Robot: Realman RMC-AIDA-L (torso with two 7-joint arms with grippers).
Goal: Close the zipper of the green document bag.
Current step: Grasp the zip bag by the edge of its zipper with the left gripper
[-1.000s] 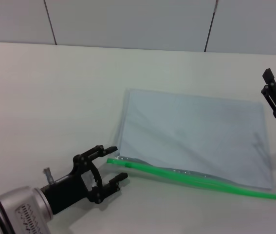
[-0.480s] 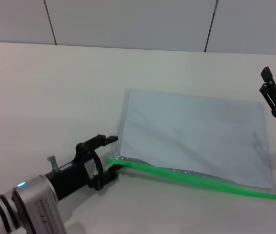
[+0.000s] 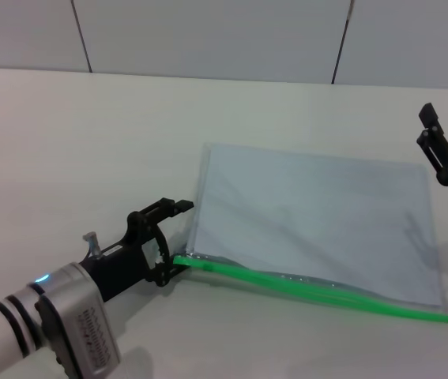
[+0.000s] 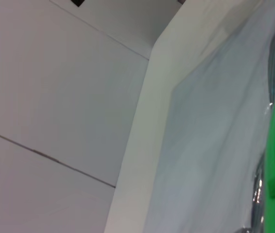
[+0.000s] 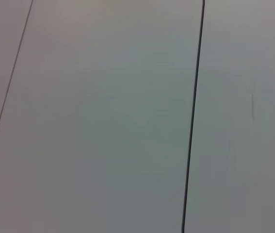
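Left hand [image 3: 178,237] nearer zipper [image 3: 310,290] end.

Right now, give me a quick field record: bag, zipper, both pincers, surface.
bag: green document bag lying flat on the white table, white sheets inside
zipper: zipper runs along the bag's near long edge; strip looks parted near its left end
left pincer: left pincer open, at the bag's left near corner, fingers either side of the zipper end
right pincer: right pincer raised beyond the bag's far right corner, not touching it
slider: small green slider seen in left wrist view
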